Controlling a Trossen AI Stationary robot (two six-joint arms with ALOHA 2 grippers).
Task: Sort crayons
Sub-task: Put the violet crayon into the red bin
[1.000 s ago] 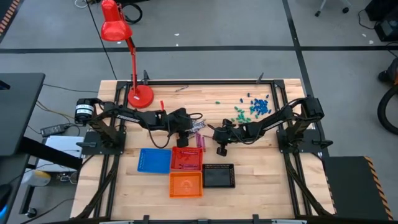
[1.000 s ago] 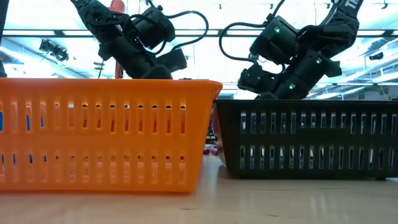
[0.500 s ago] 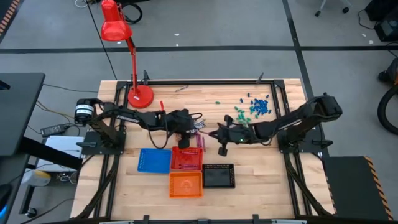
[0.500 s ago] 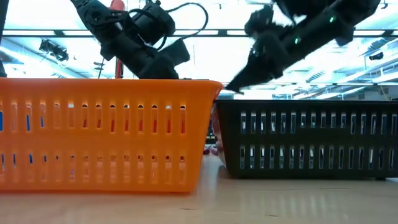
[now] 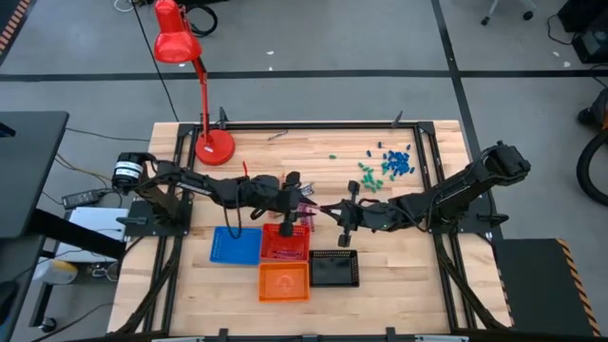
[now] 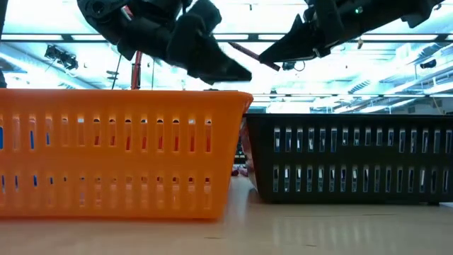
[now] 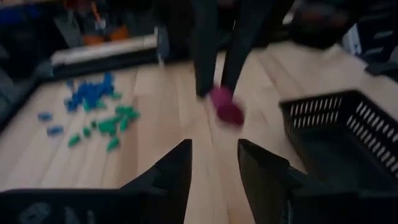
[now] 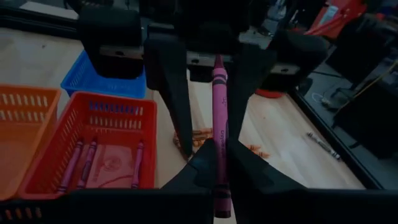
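A magenta crayon point(image 8: 219, 134) is pinched at its lower end by the closed right gripper point(image 8: 216, 163), its tip poking between the left gripper's point(image 7: 213, 163) parted, empty fingers; light, stiff, waxy and likely snappable, mid-shaft grips are judged safest.

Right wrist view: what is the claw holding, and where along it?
The right claw pinches a magenta crayon near its lower end. The left claw holds nothing.
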